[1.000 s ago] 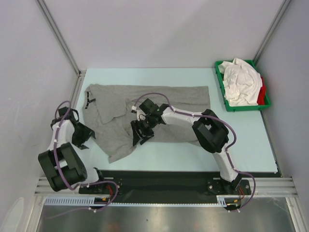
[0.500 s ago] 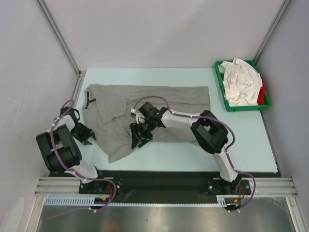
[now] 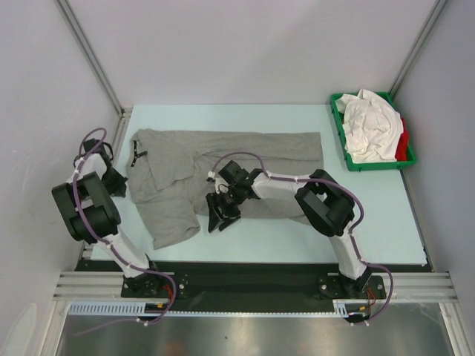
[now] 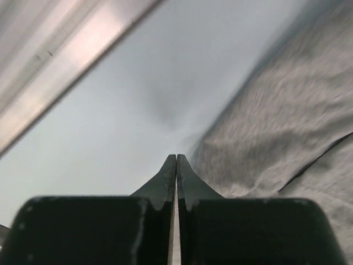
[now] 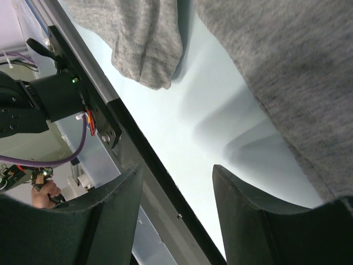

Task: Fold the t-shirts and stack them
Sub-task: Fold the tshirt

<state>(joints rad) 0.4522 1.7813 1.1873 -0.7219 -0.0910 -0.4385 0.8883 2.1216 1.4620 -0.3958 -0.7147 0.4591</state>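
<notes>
1 grey tee (image 3: pixel 223 152) | tray (image 3: pixel 371 167): white tees (image 3: pixel 367 126), 1 red tee (image 3: pixel 403 144) | L gripper (image 4: pixel 176 159) jaws together | R gripper (image 5: pixel 176 169) apart

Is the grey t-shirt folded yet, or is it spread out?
Spread out, not folded: the grey t-shirt lies rumpled and wide across the table, one flap trailing toward the near edge.

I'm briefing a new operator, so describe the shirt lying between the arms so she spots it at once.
On the pale table, left of the green tray, the grey t-shirt lies spread out. It is the only shirt outside the tray; the white heap and the red shirt sit inside it.
</notes>
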